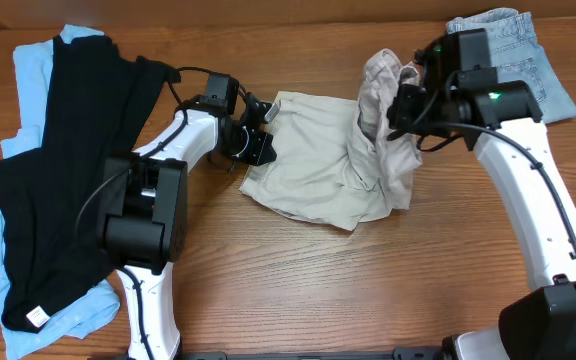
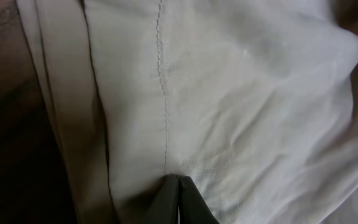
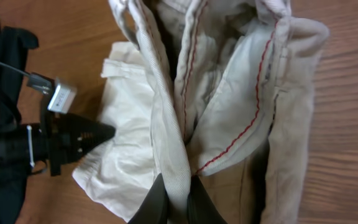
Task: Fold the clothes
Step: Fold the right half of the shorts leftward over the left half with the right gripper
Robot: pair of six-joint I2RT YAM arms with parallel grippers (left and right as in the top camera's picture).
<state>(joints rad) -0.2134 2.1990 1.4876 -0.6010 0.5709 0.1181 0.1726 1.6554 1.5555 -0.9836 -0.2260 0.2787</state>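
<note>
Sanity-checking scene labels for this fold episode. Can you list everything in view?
beige garment: 1, beige with red stitching inside, table centre, right part lifted and bunched
black garment: 1, black, left side, lying on the light blue garment
light blue garment: 1, light blue, left side, under the black garment
denim garment: 1, pale blue, back right corner
table: 1, brown wood, under everything
left arm: 1, white and black, left of the beige garment, jaws shut on its left edge
right arm: 1, white and black, right side, jaws shut on a raised band of the beige garment
</note>
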